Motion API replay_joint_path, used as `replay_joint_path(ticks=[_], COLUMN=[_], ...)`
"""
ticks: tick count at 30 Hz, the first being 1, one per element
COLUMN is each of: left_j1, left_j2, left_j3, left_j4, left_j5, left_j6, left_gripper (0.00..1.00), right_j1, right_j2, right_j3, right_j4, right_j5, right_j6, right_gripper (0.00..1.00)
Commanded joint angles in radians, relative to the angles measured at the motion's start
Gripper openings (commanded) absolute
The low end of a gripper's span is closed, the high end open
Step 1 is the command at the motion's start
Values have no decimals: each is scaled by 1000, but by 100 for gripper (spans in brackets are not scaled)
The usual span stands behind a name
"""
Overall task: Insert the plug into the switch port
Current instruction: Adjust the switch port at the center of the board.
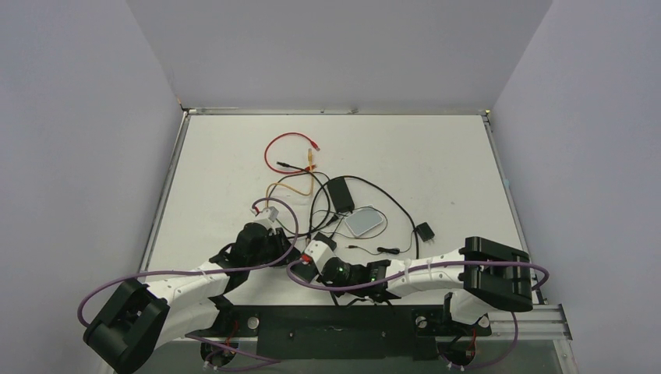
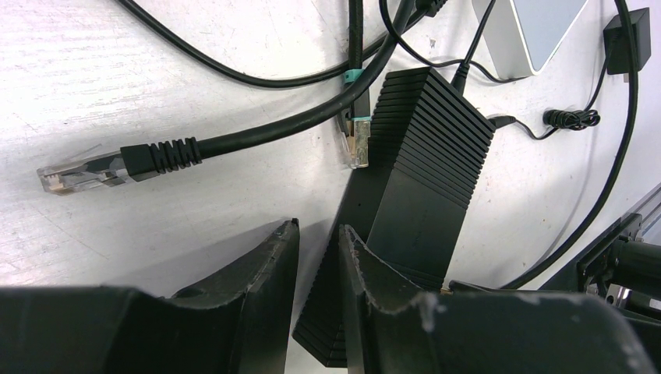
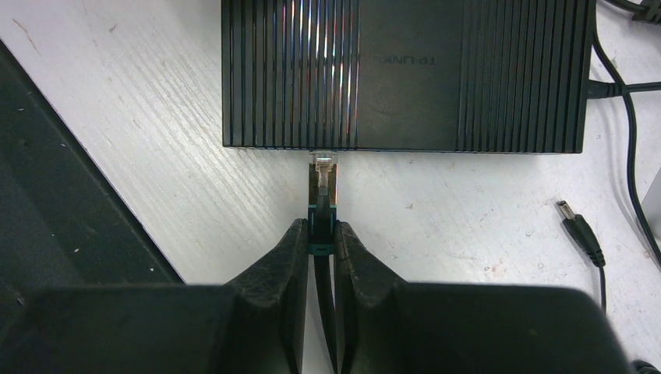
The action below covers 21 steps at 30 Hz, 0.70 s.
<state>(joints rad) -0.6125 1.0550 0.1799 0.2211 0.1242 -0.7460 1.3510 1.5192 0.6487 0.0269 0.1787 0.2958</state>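
Over the tabletop (image 1: 436, 156), top view: loose cables (image 1: 266, 156) crowd the middle and the contact is too small to read.

Left wrist: left end effector (image 2: 319, 241) has its jaws slightly parted, grasping nothing, just beside the switch (image 2: 425, 179). The plug (image 2: 357, 144) sits at the switch's port face.

Right wrist: right end effector (image 3: 319, 238) is clenched on the plug's teal boot, with the clear tip meeting the switch's edge.

I judge alignment done and push-in left; I cannot confirm seating.

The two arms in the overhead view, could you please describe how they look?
Both the left arm and right arm have white links between bulky black joint housings, with a purple cable looping along each. The left gripper and right gripper have black tapered fingers with scuffed edges.
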Motion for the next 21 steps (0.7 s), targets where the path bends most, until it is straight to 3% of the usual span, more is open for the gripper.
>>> replay_joint_path(ticks=[1,21], left_j1=[-1,-1], left_j2=[-1,-16], left_j3=[27,23], left_j4=[12,-3], left_j5=[34,22], left_j6=[16,14], left_gripper=[24,25], right_j1=[17,46], right_j2=[19,48], right_j3=[27,16], right_j4=[32,44], right_j5=[19,96], right_j6=[28,125], right_gripper=[0,0])
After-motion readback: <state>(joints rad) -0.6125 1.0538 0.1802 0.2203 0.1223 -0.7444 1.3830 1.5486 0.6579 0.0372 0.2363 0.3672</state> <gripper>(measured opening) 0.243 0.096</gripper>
